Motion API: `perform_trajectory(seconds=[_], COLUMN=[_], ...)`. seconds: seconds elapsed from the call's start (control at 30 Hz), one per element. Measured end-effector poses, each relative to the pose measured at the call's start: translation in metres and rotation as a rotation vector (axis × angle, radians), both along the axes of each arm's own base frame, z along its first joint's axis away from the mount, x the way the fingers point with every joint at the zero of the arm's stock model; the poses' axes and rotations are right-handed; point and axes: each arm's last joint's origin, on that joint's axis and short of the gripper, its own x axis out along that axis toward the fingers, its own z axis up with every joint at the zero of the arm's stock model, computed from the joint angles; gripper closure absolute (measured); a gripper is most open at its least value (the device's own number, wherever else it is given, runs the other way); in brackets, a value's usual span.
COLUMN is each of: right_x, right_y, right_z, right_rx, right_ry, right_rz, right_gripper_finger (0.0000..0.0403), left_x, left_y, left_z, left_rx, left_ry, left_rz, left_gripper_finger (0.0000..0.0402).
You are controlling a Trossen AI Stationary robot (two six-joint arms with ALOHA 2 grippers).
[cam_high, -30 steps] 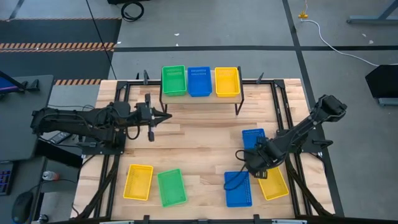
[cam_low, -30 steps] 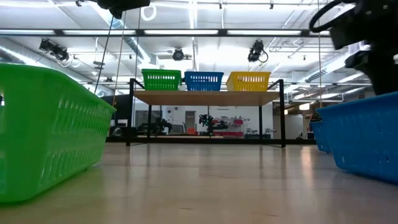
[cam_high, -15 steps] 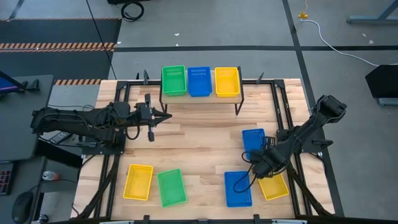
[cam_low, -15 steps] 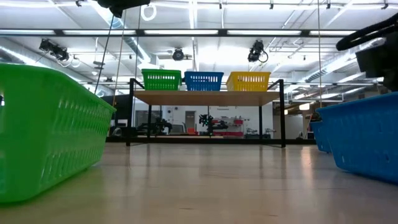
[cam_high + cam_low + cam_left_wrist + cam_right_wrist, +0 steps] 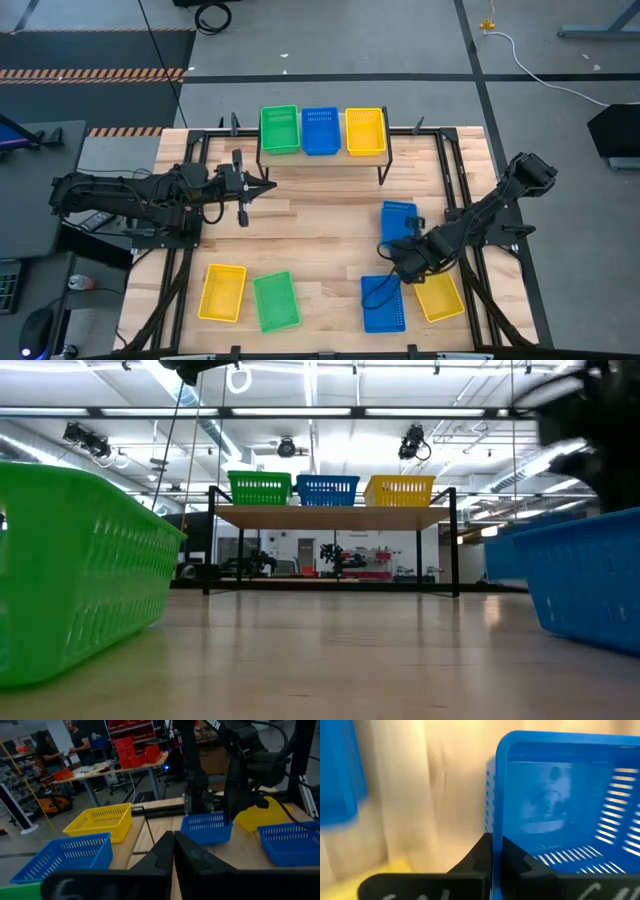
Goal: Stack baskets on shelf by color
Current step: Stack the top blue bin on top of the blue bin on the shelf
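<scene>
Right arm reaches from the right edge of the table (image 5: 330, 225) diagonally inward, elbow high near the frame, forearm sloping down toward the near-right quarter. Right tool (image 5: 400, 252) is closed on the rim of a blue basket (image 5: 399, 222); the wrist view shows both dark fingers (image 5: 482, 852) pinched on the basket's short wall (image 5: 492, 795), one inside, one outside. This basket lies just in front of the tool on the shelf side, slightly skewed.

Left arm stretches level from the left edge toward the table's middle, wrist straight, well apart from any basket. Left tool (image 5: 243, 190) is closed on nothing, fingers (image 5: 172, 851) pressed together.

Shelf (image 5: 320, 158) at the far edge carries three baskets in a row: green basket on shelf (image 5: 280, 129), blue basket on shelf (image 5: 320, 130), yellow basket on shelf (image 5: 365, 130), one each, side by side.

Loose on the table: near-left, a yellow basket (image 5: 223, 292) beside a green basket (image 5: 275, 301); near-right, a second blue basket (image 5: 382, 303) just beside a yellow one (image 5: 438, 296) that is partly under the right arm.

Low view: green basket wall (image 5: 80, 570) close on one side, blue wall (image 5: 590, 585) on the other, shelf between, far back.
</scene>
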Motion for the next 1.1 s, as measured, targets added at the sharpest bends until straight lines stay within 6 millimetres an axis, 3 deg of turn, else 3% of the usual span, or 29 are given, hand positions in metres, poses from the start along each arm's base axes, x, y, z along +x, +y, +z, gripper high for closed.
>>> perform_trajectory(seconds=[0.27,0.57,0.83,1.1], right_x=[0.051,0.097,0.119,0.125], right_y=[-0.017,-0.067,-0.126,-0.181], right_z=[0.067,0.141,0.168,0.173], right_rx=[-0.144,-0.347,-0.436,-0.39], right_ry=[-0.21,-0.428,-0.588,-0.704], right_rz=[0.183,0.291,0.312,0.294], right_gripper_finger=[0.0389,0.0391,0.039,0.039], left_x=[0.0,0.0,0.0,0.0], left_y=[0.0,0.0,0.0,0.0], left_z=[0.0,0.0,0.0,0.0], left_rx=[0.0,-0.001,-0.002,-0.033], left_ry=[-0.003,-0.003,0.001,-0.002], left_rz=[0.0,0.0,0.0,0.003], left_gripper_finger=[0.0392,0.0378,0.0385,0.0377])
